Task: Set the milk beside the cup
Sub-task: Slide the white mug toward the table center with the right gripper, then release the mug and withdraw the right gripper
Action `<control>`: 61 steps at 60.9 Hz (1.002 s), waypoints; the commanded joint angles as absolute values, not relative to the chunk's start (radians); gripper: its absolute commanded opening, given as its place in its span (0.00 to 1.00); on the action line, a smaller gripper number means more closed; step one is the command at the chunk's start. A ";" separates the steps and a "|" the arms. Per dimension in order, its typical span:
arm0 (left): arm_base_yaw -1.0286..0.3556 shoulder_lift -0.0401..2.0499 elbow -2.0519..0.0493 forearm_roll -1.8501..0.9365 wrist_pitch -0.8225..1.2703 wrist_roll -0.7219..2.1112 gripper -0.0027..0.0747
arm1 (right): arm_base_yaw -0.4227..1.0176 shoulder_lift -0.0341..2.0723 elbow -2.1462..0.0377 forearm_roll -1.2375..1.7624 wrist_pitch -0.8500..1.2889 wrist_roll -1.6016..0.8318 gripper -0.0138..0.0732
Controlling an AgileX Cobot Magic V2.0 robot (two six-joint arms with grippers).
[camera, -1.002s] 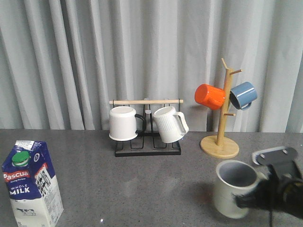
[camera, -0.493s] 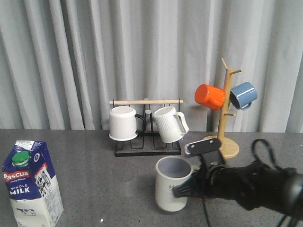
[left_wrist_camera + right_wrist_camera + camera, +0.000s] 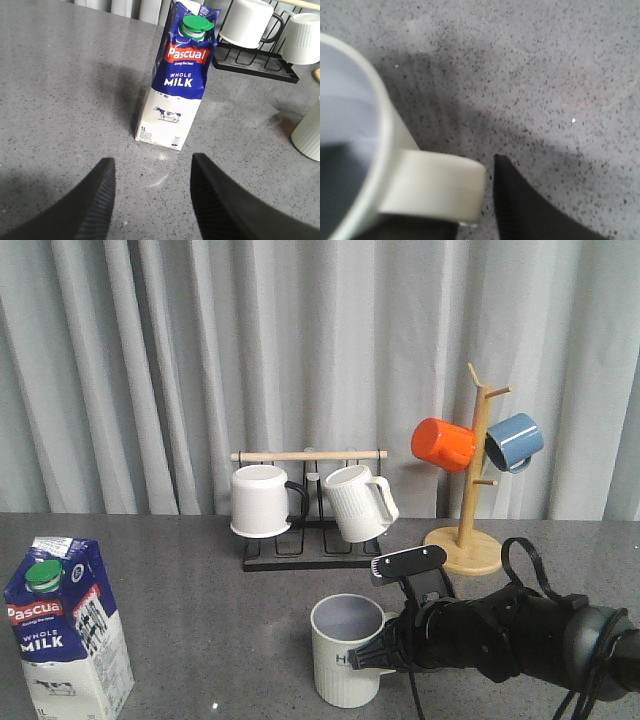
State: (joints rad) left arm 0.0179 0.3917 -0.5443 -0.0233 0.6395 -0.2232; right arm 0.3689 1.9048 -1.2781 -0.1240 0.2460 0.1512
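The milk (image 3: 68,640) is a tall blue and white carton with a green cap, standing upright at the front left of the table. In the left wrist view the milk (image 3: 180,85) stands just beyond my left gripper (image 3: 150,170), which is open and empty. The cup (image 3: 345,665), cream and ribbed with a grey-blue inside, is at the front centre. My right gripper (image 3: 385,650) is at its handle. In the right wrist view the cup's handle (image 3: 435,187) lies between the fingers of my right gripper (image 3: 465,200). The cup's edge also shows in the left wrist view (image 3: 307,135).
A black wire rack (image 3: 312,558) at the back centre holds a plain white mug with a black handle (image 3: 260,500) and a small ribbed white mug (image 3: 358,502). A wooden mug tree (image 3: 465,545) at the back right holds an orange mug (image 3: 443,443) and a blue mug (image 3: 515,440).
My right gripper has carried the cup leftwards, from the front right to the front centre, nearer the milk. The milk has not moved.
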 commanded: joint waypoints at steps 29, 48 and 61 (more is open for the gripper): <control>0.016 0.405 -0.576 -0.025 0.586 -0.225 0.49 | 0.364 1.705 -1.309 -0.081 0.380 0.146 0.61; 0.016 0.405 -0.576 -0.025 0.586 -0.225 0.49 | 0.445 1.480 -1.246 -0.007 0.649 -0.005 0.57; 0.016 0.405 -0.576 -0.025 0.624 -0.225 0.49 | 0.586 1.224 -1.012 0.019 0.630 -0.038 0.43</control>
